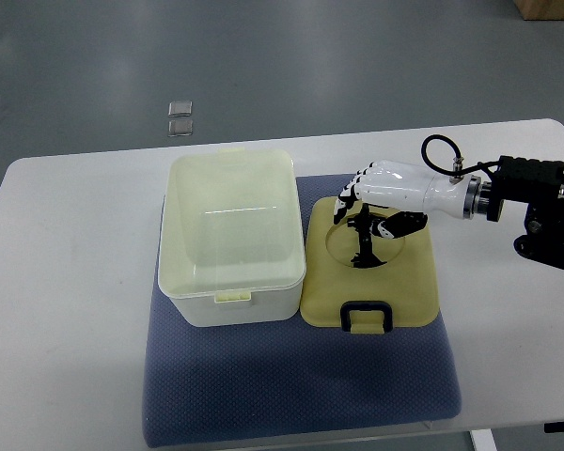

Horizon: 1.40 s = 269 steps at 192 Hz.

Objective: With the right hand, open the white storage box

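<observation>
- Table (66, 244): white, with rounded corners; it spans nearly the full width of the view. Grey floor shows beyond its far edge.
- Squares (180, 117): two small clear squares lie on the floor beyond the table, one just behind the other, well apart from everything on the table.
- Mat (291, 385): dark blue, textured; it lies on the table's near middle and carries both the box and the lid.
- Box (231, 235): white and translucent, rectangular; it stands upright on the mat's left part. Its top is uncovered and the inside shows through. A small latch tab projects from the near rim, and another sits at the far rim.
- Lid (409, 282): pale yellow; it lies flat on the mat just right of the box, its left edge touching or almost touching the box wall. It has a round recess in its far half and a black handle (367, 314) at its near edge.
- Right hand (376, 193): white with black joints; it is positioned over the lid's far half, above the round recess. The fingers point left toward the box, lie side by side and curl slightly downward. They clasp nothing. Whether the fingertips touch the lid cannot be told.
- Right arm (536, 202): black, with a looped cable at the wrist; it enters from the right edge.
</observation>
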### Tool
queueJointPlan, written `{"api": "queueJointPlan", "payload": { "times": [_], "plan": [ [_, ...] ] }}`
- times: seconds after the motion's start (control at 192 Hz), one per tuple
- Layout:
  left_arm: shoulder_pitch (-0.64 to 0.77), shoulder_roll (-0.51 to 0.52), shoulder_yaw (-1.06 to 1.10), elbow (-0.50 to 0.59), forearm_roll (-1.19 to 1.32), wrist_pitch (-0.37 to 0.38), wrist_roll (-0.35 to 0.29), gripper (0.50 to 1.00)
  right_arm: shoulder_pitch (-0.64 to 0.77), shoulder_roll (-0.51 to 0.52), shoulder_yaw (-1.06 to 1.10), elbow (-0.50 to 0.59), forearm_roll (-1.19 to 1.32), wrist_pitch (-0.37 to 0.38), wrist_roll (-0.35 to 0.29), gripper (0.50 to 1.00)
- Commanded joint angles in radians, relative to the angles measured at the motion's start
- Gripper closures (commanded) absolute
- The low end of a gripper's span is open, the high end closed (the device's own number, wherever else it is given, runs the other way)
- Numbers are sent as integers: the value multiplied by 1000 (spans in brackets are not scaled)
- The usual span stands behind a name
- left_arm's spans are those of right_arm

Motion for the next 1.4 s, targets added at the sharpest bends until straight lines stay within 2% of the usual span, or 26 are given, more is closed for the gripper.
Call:
{"api": "queueJointPlan", "payload": {
  "times": [0.0, 0.401, 0.458, 0.651, 0.766, 0.844, 0.974, 1.026, 1.062, 1.115, 1.12, 1.198, 1.286, 1.396],
  "plan": [
    [-1, 0, 0, 0, 0, 0, 0, 500, -5, 0, 0, -2, 0, 0, 0, 572],
    [-1, 0, 2, 2, 2, 0, 0, 500, 5, -32, -9, 0, -3, 15, 3, 570],
    [-1, 0, 2, 2, 0, 0, 0, 500, 13, -51, -9, 0, -3, 35, 3, 570],
    [1, 0, 0, 2, 0, 0, 0, 500, 91, -126, 1, -32, 0, 175, 2, 570],
    [-1, 0, 0, 0, 0, 0, 0, 500, 130, -129, 17, -91, 11, 187, 5, 570],
    [1, 0, 2, 0, 0, 0, 0, 500, 137, -112, 104, -134, 68, 181, 6, 570],
    [1, 0, 2, 0, 0, 0, 0, 500, 88, -60, 345, -189, 301, 193, -9, 570],
    [1, 0, 2, 0, 2, 0, 0, 500, 64, 14, 443, -255, 456, 195, -15, 570],
    [1, 0, 2, 0, 2, 0, 0, 500, 54, 58, 486, -291, 545, 196, -20, 572],
    [1, 0, 2, 0, 2, 0, 0, 500, 54, 58, 486, -292, 545, 196, -20, 572],
    [1, 0, 2, -2, 0, 0, 0, 500, 35, 119, 542, -357, 703, 196, -43, 570],
    [1, 0, 0, -2, 2, 0, 0, 500, 10, 189, 598, -431, 953, 209, -110, 572],
    [1, 0, -2, 0, 0, 0, 0, 500, -11, 225, 641, -492, 1250, 273, -186, 572],
    [1, 0, -2, -2, 2, 0, 0, 500, -59, 247, 655, -546, 1589, 382, -236, 570]
  ]
}}
